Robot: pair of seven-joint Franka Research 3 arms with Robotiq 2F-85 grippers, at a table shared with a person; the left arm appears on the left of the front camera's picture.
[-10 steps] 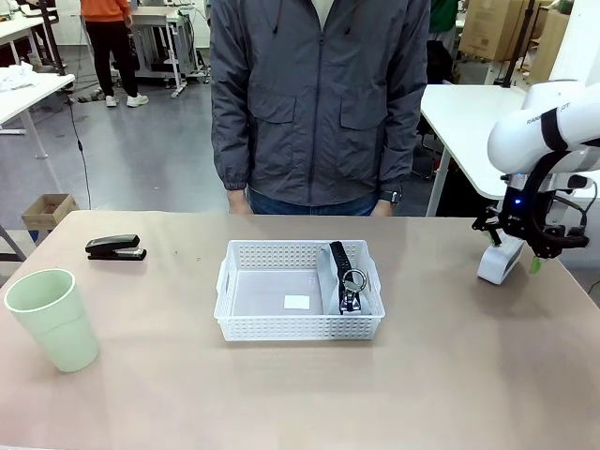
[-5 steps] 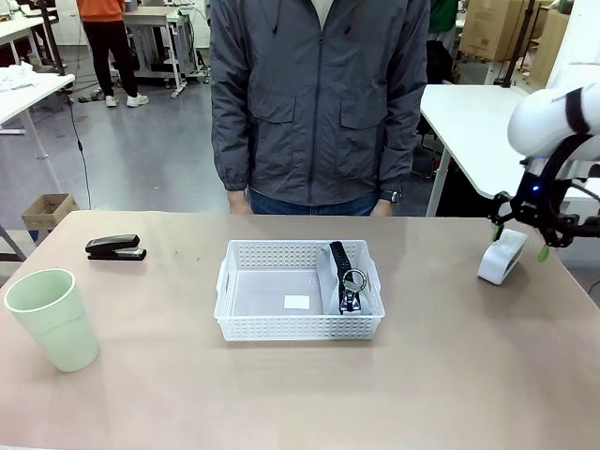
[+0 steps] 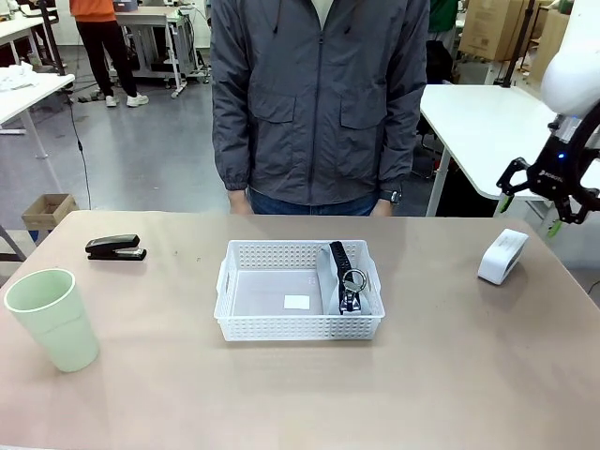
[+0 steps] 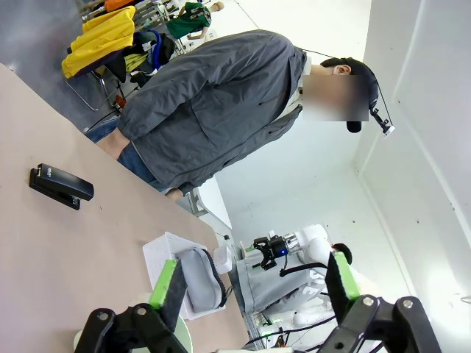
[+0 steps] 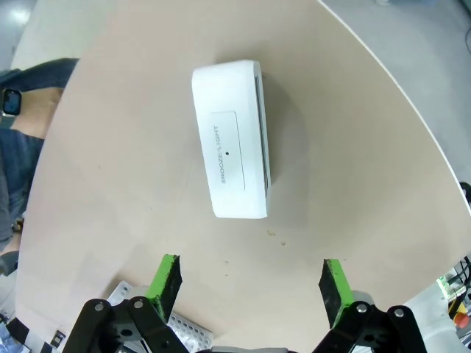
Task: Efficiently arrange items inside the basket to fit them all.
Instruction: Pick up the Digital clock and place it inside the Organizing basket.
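The white boxy clock lies right of the basket, well apart. It looks hard, smooth, light. The right gripper hangs above it, fingers wide apart; pinch its long sides.

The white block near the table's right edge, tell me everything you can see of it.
The white block is a smooth box with rounded corners, plastic by its look, with a panel printed SNOOZE/LIGHT. It rests on the table, well right of the basket, touching nothing else. The right gripper, fingers open, hangs above it, apart.
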